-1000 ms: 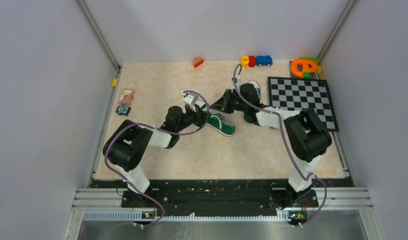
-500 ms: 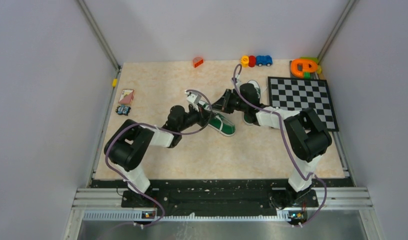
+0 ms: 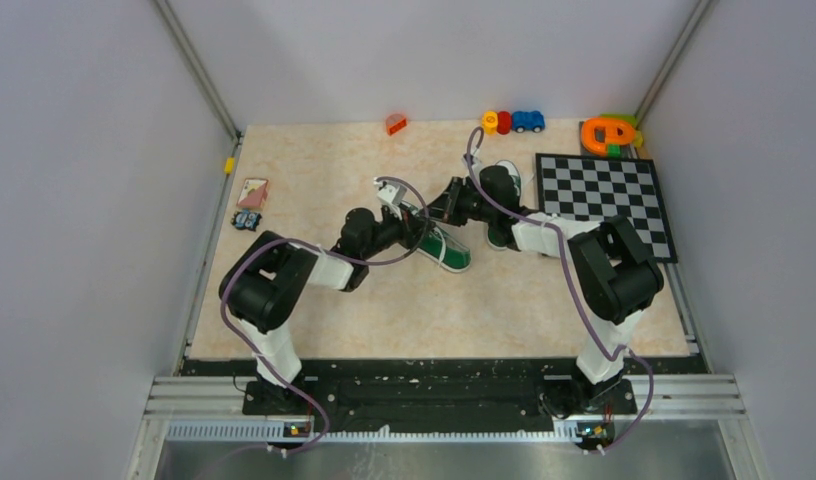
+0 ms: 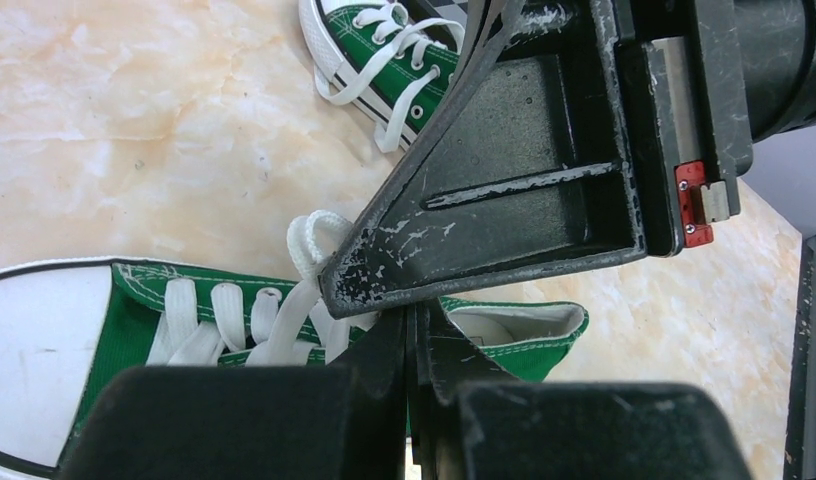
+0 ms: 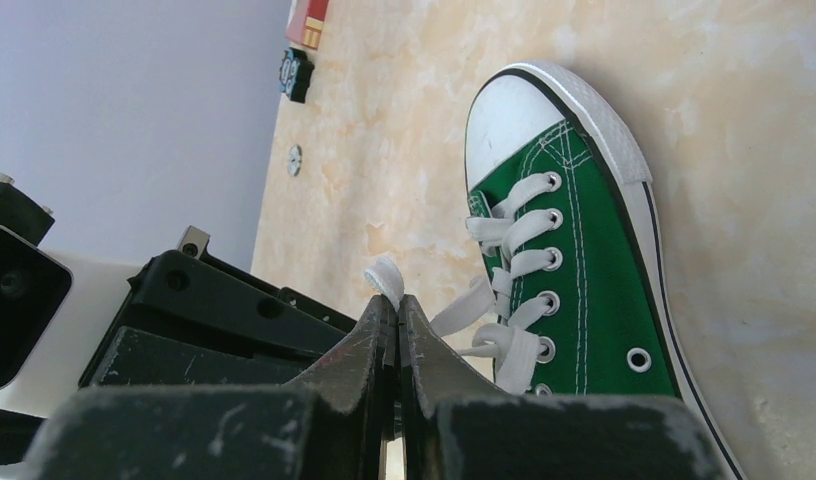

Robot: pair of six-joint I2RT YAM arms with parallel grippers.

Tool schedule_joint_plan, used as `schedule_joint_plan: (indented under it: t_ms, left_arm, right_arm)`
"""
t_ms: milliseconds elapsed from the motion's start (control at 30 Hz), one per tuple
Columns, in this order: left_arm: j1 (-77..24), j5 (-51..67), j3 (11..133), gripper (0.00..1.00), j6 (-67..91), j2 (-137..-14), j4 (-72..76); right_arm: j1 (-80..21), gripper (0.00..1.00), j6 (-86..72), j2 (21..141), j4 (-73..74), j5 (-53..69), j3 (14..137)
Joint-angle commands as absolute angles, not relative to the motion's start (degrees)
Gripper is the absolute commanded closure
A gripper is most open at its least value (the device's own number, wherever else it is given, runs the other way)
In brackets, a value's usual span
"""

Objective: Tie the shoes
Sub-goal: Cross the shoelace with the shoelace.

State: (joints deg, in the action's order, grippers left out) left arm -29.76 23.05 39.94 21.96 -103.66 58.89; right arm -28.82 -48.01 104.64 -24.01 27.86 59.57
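Note:
One green sneaker [image 3: 446, 250] with a white toe cap lies mid-table; it also shows in the left wrist view [image 4: 134, 320] and the right wrist view [image 5: 574, 290]. The second sneaker [image 3: 506, 178] sits behind the right arm, and its laces show in the left wrist view [image 4: 384, 55]. My right gripper [image 3: 439, 212] is shut on a white lace loop [image 5: 387, 280] and holds it above the near shoe. My left gripper [image 3: 411, 222] is shut, its tips [image 4: 416, 335] tucked under the right gripper's finger [image 4: 524, 190]. I cannot see anything between them.
A checkerboard [image 3: 604, 200] lies at the right. Small toys line the back edge: an orange block [image 3: 395, 124], a blue car [image 3: 527, 121], an orange and green toy [image 3: 609, 132]. A card [image 3: 252, 192] and a small toy [image 3: 246, 219] lie at the left.
My left arm has moved slightly right, keeping its gripper close to the right gripper over the near shoe. The right arm has barely moved.

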Motion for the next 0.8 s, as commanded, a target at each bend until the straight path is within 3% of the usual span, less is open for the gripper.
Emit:
schedule_joint_plan:
  t_ms: [0,467,767]
  left_arm:
    - [-29.9,21.1,41.4,1.00,20.8,-104.8,66.0]
    - [-30.1,16.2,38.4,1.00,19.4,-107.9,74.3]
    - [-30.1,14.1,37.3,1.00,16.4,-105.5,72.3]
  right_arm:
    - [-29.4,1.00,-48.4,103.4,-25.7,29.0,62.4]
    - [-29.5,1.00,-48.3,104.3,-26.0,29.0,62.7]
    - [-29.4,1.00,-48.1,104.3,-25.8,28.7,62.4]
